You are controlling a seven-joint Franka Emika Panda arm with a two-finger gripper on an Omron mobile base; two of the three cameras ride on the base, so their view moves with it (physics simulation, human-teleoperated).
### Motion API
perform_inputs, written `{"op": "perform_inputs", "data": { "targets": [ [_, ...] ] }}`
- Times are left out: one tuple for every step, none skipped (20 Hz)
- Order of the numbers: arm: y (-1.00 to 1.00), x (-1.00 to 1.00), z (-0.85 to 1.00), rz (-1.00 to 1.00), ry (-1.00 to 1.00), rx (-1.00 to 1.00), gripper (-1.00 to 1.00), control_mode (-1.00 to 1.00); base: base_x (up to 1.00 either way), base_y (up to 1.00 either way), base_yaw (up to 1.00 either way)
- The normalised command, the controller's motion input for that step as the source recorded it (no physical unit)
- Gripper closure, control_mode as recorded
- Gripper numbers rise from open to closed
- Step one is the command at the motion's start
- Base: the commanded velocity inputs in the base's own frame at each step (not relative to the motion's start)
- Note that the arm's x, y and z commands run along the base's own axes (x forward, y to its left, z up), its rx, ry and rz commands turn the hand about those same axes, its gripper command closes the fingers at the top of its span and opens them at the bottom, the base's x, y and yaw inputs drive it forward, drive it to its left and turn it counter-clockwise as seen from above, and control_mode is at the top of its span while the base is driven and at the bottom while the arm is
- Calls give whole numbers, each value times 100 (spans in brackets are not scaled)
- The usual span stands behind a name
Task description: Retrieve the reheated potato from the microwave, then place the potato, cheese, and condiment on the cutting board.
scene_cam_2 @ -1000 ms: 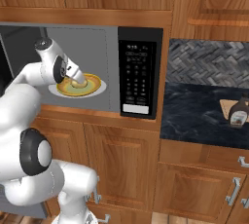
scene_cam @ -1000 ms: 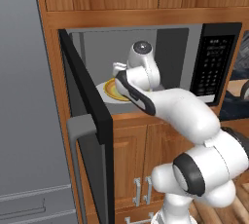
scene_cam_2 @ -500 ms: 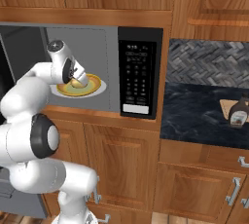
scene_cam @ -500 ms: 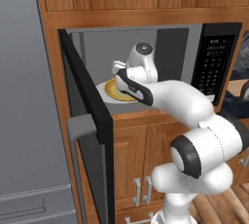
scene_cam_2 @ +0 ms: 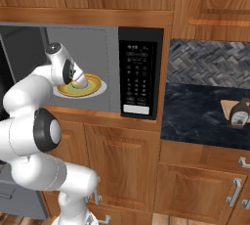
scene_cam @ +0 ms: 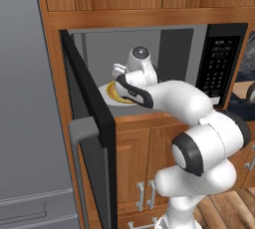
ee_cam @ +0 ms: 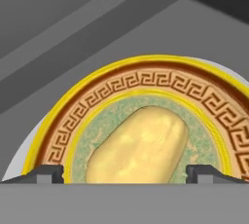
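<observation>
Two dark fingertips of the gripper [ee_cam: 124,173] stand wide apart at the bottom of the hand view, one on each side of the potato [ee_cam: 138,146], with the jaws released and no contact visible between the tips and the yellowish lump. The potato lies on a plate [ee_cam: 146,83] with a yellow rim, a brown band of key pattern and a mottled green centre; the plate rests on a pale turntable [ee_cam: 19,162] on the grey floor of the microwave [scene_cam_2: 136,75].

In the left base view the microwave door [scene_cam: 89,123] hangs open toward the camera on its left hinge, and the white arm [scene_cam: 174,101] reaches from the lower right into the cavity, its hand lowered over the plate [scene_cam: 112,93]. In the right base view the hand covers the far left part of the plate [scene_cam_2: 93,86], and a little of the potato [scene_cam_2: 77,85] shows just beside the hand. The keypad panel [scene_cam_2: 137,77] with white buttons stands to the right of the cavity.

Farther right, on the dark speckled counter [scene_cam_2: 195,114], the condiment [scene_cam_2: 239,113] stands upright just in front of the cutting board [scene_cam_2: 227,105], well apart from the microwave. Wooden cabinets [scene_cam_2: 127,165] run above and below the oven, and a grey refrigerator [scene_cam: 25,98] stands to its left.
</observation>
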Motion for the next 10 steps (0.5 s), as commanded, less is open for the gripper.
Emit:
{"op": "perform_inputs", "data": {
  "targets": [
    [5,12,-12,-8,0,0,-100,-100,0,0,0],
    [1,17,-9,-8,0,0,-100,-100,0,0,0],
    [3,16,-10,-8,0,0,-100,-100,0,0,0],
    [0,21,-7,-8,0,0,-100,-100,0,0,0],
    [0,20,-8,-8,0,0,-100,-100,0,0,0],
    [0,19,-10,-8,1,0,-100,-100,0,0,0],
    [0,15,-10,-8,7,0,-100,-100,0,0,0],
    [0,14,-11,-8,6,0,-100,-100,0,0,0],
    [0,11,-11,-9,5,0,-100,-100,0,0,0],
    [0,10,-12,-9,5,0,-100,-100,0,0,0]
  ]
}}
